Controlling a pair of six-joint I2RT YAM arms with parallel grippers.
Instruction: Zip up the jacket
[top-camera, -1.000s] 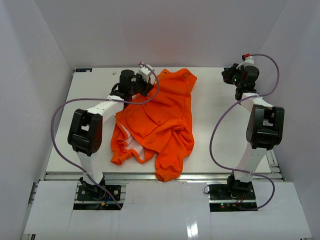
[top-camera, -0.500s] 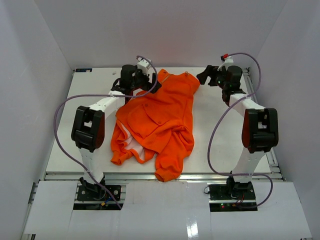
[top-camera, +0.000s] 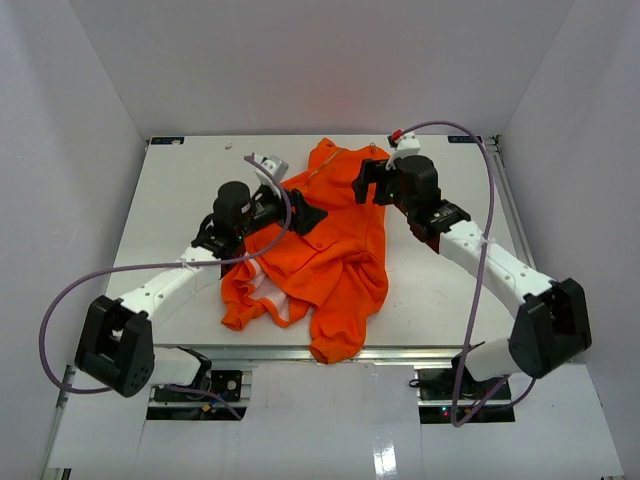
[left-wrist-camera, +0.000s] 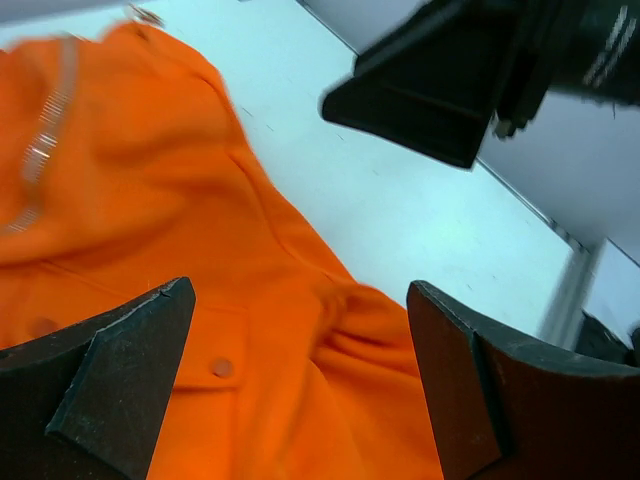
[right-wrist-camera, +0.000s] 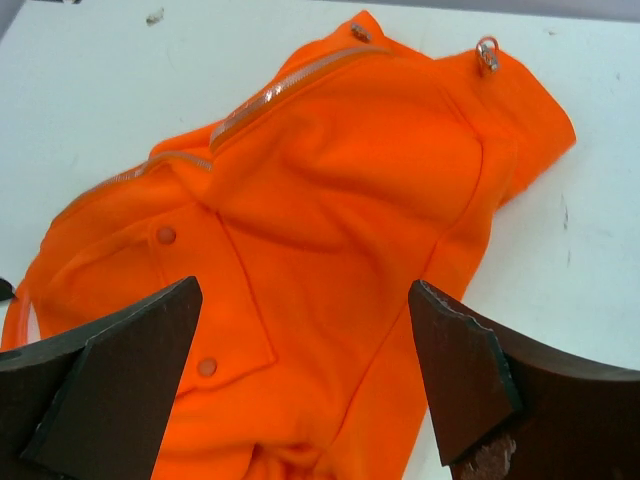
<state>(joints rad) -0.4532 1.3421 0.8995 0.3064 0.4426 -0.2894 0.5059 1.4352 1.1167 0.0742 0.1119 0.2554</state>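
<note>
Well, jacket (top-camera: 335, 255) lies rumpled mid-table (top-camera: 170, 200), soft & light, prob bunches easily; left gripper (top-camera: 303, 215) & right gripper (top-camera: 366, 186) wide open, empty, above it; pinch fabric beside zipper (right-wrist-camera: 288, 86)

Orange jacket (top-camera: 330, 240), pale lining (top-camera: 262, 283), silver zipper (right-wrist-camera: 265, 95), white table (top-camera: 170, 200)

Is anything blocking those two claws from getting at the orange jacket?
Nothing visible does. The left gripper and the right gripper both hang open over the jacket, with only air between, and its zipper lies uncovered.
</note>
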